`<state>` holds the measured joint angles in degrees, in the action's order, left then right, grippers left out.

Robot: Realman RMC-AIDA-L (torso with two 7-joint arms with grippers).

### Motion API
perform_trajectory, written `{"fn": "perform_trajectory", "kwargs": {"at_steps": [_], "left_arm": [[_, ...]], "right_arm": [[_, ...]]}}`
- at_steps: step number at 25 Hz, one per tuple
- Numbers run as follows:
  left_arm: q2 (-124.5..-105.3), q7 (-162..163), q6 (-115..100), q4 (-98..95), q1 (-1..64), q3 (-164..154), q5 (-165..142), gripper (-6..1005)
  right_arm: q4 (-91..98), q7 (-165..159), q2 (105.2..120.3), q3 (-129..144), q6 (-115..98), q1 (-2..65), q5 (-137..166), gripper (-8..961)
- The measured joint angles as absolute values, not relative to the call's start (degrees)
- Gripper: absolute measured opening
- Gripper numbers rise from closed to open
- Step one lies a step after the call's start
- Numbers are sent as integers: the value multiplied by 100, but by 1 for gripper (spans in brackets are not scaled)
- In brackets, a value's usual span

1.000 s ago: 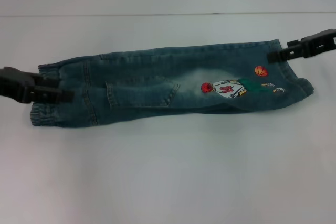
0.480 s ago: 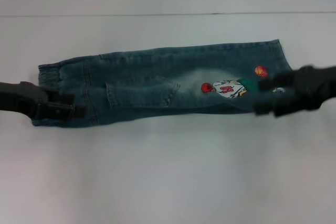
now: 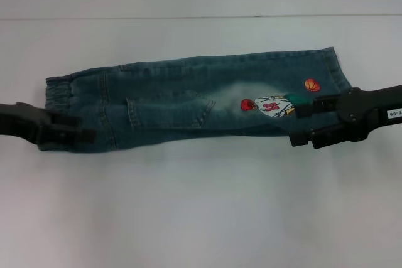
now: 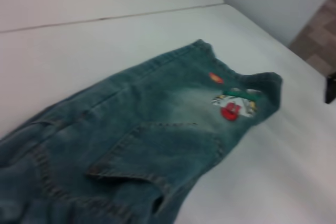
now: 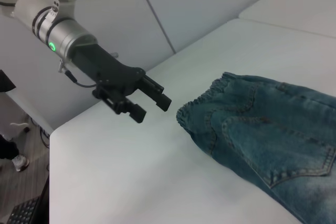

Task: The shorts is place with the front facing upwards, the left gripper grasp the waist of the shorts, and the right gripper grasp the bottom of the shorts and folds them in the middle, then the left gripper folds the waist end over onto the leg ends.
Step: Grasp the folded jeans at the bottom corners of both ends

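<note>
Left gripper (image 3: pixel 78 128) sits at the waist of the shorts (image 3: pixel 59 112), fingers spread, holding nothing; in the right wrist view it (image 5: pixel 144 102) hangs clear of the waistband (image 5: pixel 202 103), just off the fabric. The shorts (image 3: pixel 188 101) lie flat and lengthwise on the white table (image 3: pixel 201 205), back pocket (image 3: pixel 166 110) up, waist toward the left gripper, cartoon print (image 3: pixel 270 105) toward the leg ends (image 3: pixel 333 73). Right gripper (image 3: pixel 301 125) is over the hem end beside the print, fingers apart, one over denim, one just past the near edge, gripping nothing.
</note>
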<state>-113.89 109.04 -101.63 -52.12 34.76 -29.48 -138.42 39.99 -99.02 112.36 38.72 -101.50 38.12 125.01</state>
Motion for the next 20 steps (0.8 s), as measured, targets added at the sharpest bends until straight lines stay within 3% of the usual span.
{"fn": "perform_trajectory", "kwargs": {"at_steps": [9, 20], "left_arm": [[-11224, 12075, -9589, -5314, 3655, -2895, -14962, 690], [-11221, 12449, -8833, -4912, 3831, -3167, -15532, 689]], "right_arm": [[3998, -9887, 11223, 3917, -10074, 3909, 12519, 927], [3933, -9839, 11250, 4046, -9930, 3951, 12518, 927]]}}
